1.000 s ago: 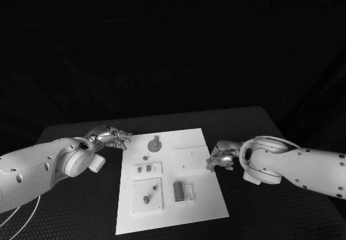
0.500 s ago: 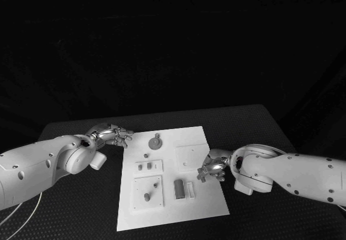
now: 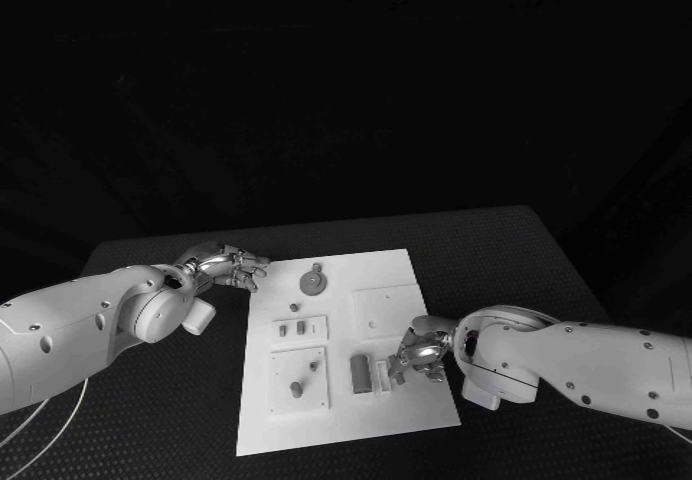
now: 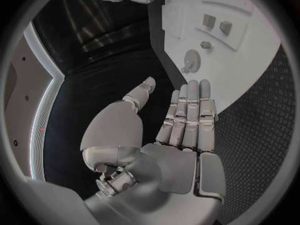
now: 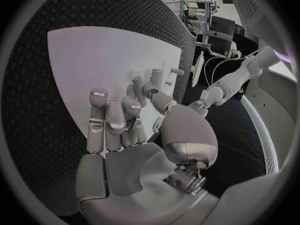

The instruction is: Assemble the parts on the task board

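Carry step: right hand point(image 3: 415, 358), fingers closed on a small block, over board point(image 3: 382, 275) at 4 o'clock; next, release block. Left hand point(image 3: 228, 268) open, idle.

The right hand point(image 3: 417, 358) covers part of the task board point(image 3: 378, 420) beside the parts point(image 3: 358, 376); its fingertips hold a small block; the parts' shapes are clear enough to read.

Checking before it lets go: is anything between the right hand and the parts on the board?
Yes, a small white slotted holder. The right hand hovers over the board right beside the dark upright part, with the holder between them.
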